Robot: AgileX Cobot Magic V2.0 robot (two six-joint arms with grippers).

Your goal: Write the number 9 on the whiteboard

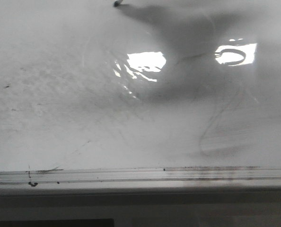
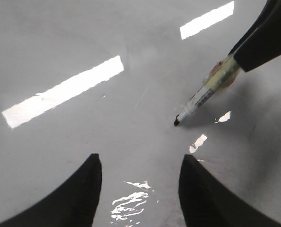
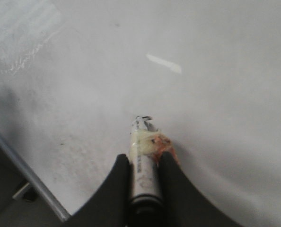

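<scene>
On whiteboard [image 2: 83, 142]: marker [image 2: 204, 94] tip down, right claw [image 3: 144, 165] clamping; stroke unclear.

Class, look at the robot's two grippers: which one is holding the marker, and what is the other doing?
The right gripper: its jaws clamp the marker. The left gripper is open, holding nothing, above the whiteboard.

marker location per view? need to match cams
Front: only the marker tip shows, at the top edge.
Left wrist: upper right, tip on the whiteboard, held by the right gripper.
Right wrist: bottom centre, between the fingers.
Shared landmark: the marker's tip.
</scene>
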